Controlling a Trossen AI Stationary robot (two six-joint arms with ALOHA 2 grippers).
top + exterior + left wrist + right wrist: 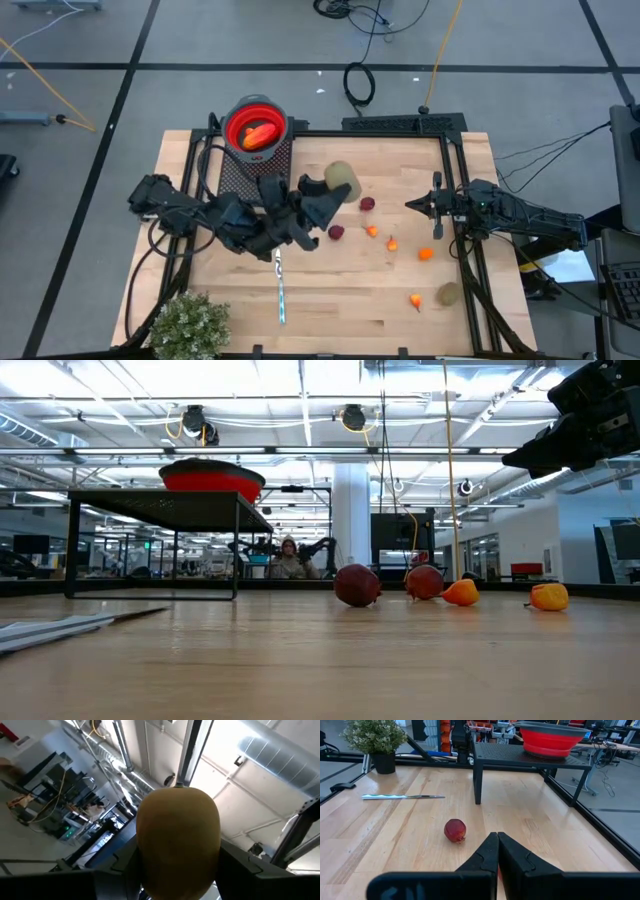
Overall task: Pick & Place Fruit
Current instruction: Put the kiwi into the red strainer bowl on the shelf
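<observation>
a: where is the kiwi-like oval (342, 181) found relative to the red bowl (256, 127)?

b: it is seen just beside the bowl's raised black stand (256, 165), on the side away from the bowl, lifted clear of the table (330, 290). it is clamped between the fingers of the left gripper (338, 186); in the left wrist view the brown-green fruit (178, 842) fills the gap between the two dark fingers (245, 870).

a: what is held inside the bowl?

b: an elongated red-orange fruit (260, 135) is seen lying in it.

a: and the remaining pieces?

b: two dark red balls (367, 204) (336, 232) lie on the table beyond the stand from the bowl, near the held oval. small orange bits (426, 253) are scattered farther from the bowl, and a second kiwi-like oval (449, 294) lies farthest from it. a knife (280, 286) and a green plant (188, 325) are also set on the table, well apart from the bowl.

a: how is the right gripper (412, 205) found?

b: its fingers are pressed together on nothing, well away from the bowl, with one red ball (455, 830) lying on the table just ahead of its tips (497, 840).
</observation>
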